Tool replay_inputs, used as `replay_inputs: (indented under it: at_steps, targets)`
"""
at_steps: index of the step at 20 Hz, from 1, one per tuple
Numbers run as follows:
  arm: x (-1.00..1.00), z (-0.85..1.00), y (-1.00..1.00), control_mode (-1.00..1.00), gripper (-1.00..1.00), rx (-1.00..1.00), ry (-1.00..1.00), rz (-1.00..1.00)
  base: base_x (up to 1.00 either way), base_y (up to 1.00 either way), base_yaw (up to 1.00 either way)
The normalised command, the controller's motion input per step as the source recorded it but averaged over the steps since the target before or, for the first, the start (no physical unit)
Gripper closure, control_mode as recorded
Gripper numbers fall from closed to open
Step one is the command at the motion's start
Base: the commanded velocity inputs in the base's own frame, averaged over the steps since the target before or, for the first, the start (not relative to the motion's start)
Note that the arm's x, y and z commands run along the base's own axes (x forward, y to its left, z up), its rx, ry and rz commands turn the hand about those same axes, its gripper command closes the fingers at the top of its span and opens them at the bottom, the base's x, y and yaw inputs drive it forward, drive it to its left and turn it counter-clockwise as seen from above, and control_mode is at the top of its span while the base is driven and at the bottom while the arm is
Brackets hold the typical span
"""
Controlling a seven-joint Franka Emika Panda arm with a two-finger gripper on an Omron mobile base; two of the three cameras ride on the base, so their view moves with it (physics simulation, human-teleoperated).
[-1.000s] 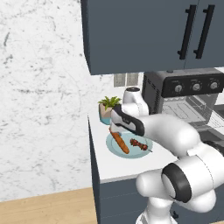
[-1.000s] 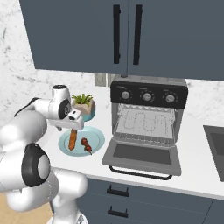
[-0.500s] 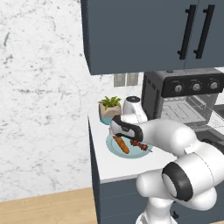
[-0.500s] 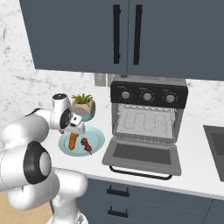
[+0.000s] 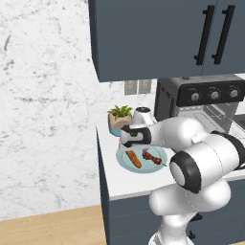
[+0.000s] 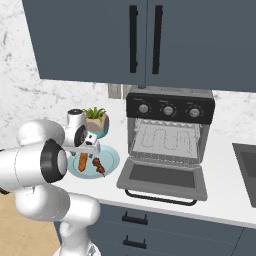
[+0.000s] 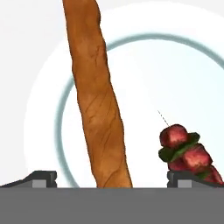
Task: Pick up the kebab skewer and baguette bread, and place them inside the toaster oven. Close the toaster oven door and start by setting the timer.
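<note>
The orange-brown baguette bread (image 7: 98, 100) lies on a pale round plate (image 7: 61, 118), and the kebab skewer (image 7: 186, 153) with its dark red chunks lies beside it. My gripper (image 7: 116, 180) hangs open just above the plate. Its fingertips straddle the near end of the baguette without touching it, and one tip is close to the skewer. From the base, the gripper (image 5: 126, 147) is over the baguette (image 5: 134, 159), with the skewer (image 5: 152, 157) to the right. The toaster oven (image 6: 167, 131) stands right of the plate (image 6: 111, 159), and the toaster oven door (image 6: 162, 176) is dropped open.
A small potted plant (image 6: 96, 120) stands behind the plate, near the wall. Dark blue cabinets (image 6: 145, 40) hang above the counter. The counter's left edge (image 5: 103, 162) is close to the plate. A sink (image 6: 247, 167) lies right of the oven.
The hand has come down from above the plate to just over the baguette, with its jaws still wide. The food and the oven have not moved.
</note>
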Motion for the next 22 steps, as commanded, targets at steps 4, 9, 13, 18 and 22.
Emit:
replay_inputs:
  at_steps: [4, 9, 13, 18, 22]
  targets:
    - [0.08, -0.51, 0.15, -1.00, -1.00, 0.00, -0.06, 0.08, 0.00, 0.00, 0.00]
    - [0.04, -0.21, 0.08, -1.00, -1.00, 0.00, 0.00, 0.03, 0.00, 0.00, 0.00]
    - [0.17, -0.24, 0.00, -1.00, -1.00, 0.00, 0.00, 0.01, 0.00, 0.00, 0.00]
    - [0.08, -0.18, 0.00, -1.00, -1.00, 0.00, 0.00, 0.01, 0.00, 0.00, 0.00]
    - [0.00, 0.00, 0.00, -1.00, -1.00, 0.00, 0.00, 0.00, 0.00, 0.00, 0.00]
